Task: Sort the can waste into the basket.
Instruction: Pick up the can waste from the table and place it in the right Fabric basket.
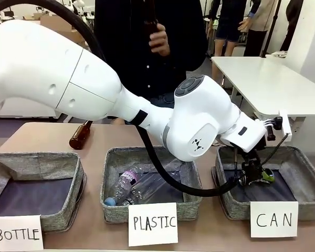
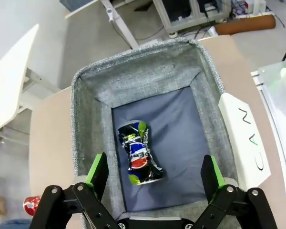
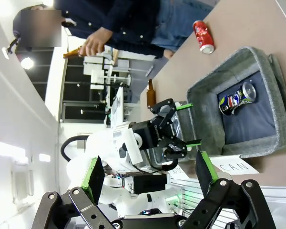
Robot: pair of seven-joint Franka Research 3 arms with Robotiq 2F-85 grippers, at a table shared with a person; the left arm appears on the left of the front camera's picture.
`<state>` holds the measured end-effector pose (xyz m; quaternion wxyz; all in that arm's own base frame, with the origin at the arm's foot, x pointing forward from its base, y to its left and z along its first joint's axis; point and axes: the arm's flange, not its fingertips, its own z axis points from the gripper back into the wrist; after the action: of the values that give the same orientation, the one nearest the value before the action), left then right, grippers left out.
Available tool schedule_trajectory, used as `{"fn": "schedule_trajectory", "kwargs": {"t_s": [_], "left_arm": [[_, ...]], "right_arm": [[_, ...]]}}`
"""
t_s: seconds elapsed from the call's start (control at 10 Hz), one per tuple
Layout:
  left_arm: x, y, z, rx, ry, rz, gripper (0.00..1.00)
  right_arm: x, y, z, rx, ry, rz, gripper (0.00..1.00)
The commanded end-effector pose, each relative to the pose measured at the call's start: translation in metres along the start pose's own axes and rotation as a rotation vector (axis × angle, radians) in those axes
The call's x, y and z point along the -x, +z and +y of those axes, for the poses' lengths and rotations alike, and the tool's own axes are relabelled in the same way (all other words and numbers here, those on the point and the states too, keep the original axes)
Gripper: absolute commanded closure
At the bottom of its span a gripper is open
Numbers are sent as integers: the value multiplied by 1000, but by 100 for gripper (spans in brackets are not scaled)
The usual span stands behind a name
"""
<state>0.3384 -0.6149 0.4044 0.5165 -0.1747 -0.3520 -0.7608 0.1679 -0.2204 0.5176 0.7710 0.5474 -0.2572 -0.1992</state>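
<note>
Your left gripper hangs released, jaws wide, above the grey woven basket with the white card reading "CAN". A dented black and lime-green Pepsi can lies inside. Your right gripper is spread, empty.

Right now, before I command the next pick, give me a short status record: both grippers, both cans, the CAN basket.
left gripper: open, above the basket, holding nothing
right gripper: open, empty
black and lime-green can: dented, lying on the basket's dark floor
red can: lying on the table, outside the basket
basket: behind the CAN card, one can inside
left to do: red can
</note>
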Motion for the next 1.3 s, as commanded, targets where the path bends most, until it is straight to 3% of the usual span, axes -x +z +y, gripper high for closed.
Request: {"fn": "schedule_trajectory", "kwargs": {"t_s": [0.0, 0.1, 0.3, 0.5, 0.7, 0.8, 1.0, 1.2], "left_arm": [[-4, 19, 2, 17, 37, 25, 0], [-9, 42, -2, 38, 64, 10, 0], [-14, 122, -5, 123, 27, 156, 0], [12, 219, 4, 181, 66, 254, 0], [48, 309, 2, 165, 144, 244, 0], [82, 362, 8, 79, 243, 265, 0], [167, 461, 26, 21, 511, 257, 0], [252, 555, 15, -20, 758, 150, 0]], "right_arm": [[-1, -1, 2, -21, 4, -9, 0], [-1, -1, 2, -21, 4, -9, 0], [-1, -1, 2, -21, 4, -9, 0], [-1, -1, 2, -21, 4, -9, 0], [-1, -1, 2, -21, 4, -9, 0], [-1, -1, 2, -21, 4, -9, 0], [-1, -1, 2, -21, 4, -9, 0], [-1, -1, 2, -21, 4, -9, 0]]}}
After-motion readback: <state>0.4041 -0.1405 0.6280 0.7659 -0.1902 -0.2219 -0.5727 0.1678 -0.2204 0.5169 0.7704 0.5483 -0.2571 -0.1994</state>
